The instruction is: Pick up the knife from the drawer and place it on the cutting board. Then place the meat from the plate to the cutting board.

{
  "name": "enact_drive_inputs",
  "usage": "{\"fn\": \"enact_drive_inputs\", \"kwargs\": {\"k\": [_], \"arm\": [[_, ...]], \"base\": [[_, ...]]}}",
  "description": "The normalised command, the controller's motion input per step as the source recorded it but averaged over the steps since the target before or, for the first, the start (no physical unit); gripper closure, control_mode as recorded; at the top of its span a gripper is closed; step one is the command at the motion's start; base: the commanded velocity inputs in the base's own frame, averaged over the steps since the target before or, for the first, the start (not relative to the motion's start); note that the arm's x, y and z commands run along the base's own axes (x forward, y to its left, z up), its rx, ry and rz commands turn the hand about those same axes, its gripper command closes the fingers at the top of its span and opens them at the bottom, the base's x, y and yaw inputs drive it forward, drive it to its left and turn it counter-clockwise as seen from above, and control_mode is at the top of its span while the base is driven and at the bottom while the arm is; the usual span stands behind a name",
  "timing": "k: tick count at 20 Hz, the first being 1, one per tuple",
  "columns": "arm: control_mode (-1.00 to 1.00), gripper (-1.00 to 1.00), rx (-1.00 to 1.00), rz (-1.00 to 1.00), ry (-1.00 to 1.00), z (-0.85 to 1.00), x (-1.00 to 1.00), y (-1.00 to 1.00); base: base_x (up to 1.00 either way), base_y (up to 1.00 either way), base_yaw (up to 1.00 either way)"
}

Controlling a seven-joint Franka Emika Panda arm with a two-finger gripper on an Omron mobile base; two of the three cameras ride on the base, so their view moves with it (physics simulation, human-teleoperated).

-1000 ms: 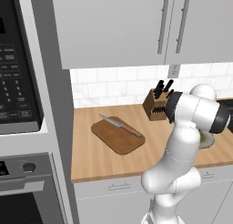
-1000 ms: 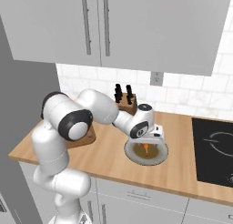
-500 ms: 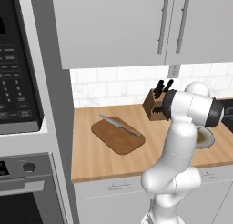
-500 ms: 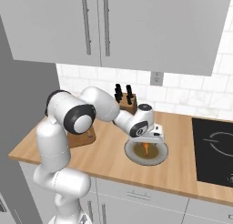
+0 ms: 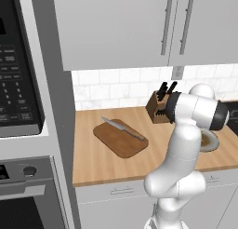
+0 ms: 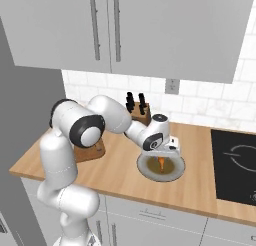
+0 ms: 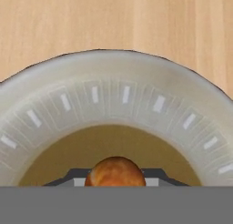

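The knife (image 5: 123, 129), silver blade and grey handle, lies diagonally on the dark-brown cutting board (image 5: 120, 144) at mid-counter. To the right stands the pale plate (image 6: 145, 171), with the small orange-brown meat (image 6: 162, 163) at its centre. My gripper (image 6: 163, 159) points straight down into the plate. In the hand view the dark fingers (image 7: 75, 178) press on both sides of the meat (image 7: 115, 171), above the plate's (image 7: 113, 95) darker centre. My arm hides most of the plate (image 5: 211, 142) in the left base view. Drawer fronts are in view below the counter.
A wooden knife block (image 6: 137, 110) with black-handled knives stands against the tiled wall behind the plate. A black cooktop (image 6: 235, 165) lies right of the plate. A microwave (image 5: 18, 84) and an oven fill the far left. Upper cabinets hang overhead.
The gripper has stayed at about the same height over the plate and its fingers have closed in on the meat. The knife and the board have not moved.
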Motion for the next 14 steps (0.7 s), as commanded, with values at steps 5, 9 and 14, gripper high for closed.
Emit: {"fn": "enact_drive_inputs", "kwargs": {"k": [5,9,14], "arm": [[-1.0,1.0,0.0,0.05,-0.06,0.13,-0.31,0.26],[-1.0,1.0,-0.01,0.16,-0.2,0.21,-0.67,0.53],[-1.0,1.0,-0.02,0.16,-0.19,0.69,-0.36,0.6]], "base": [[0.0,0.0,0.0],[0.0,0.0,0.0],[0.0,0.0,0.0]]}}
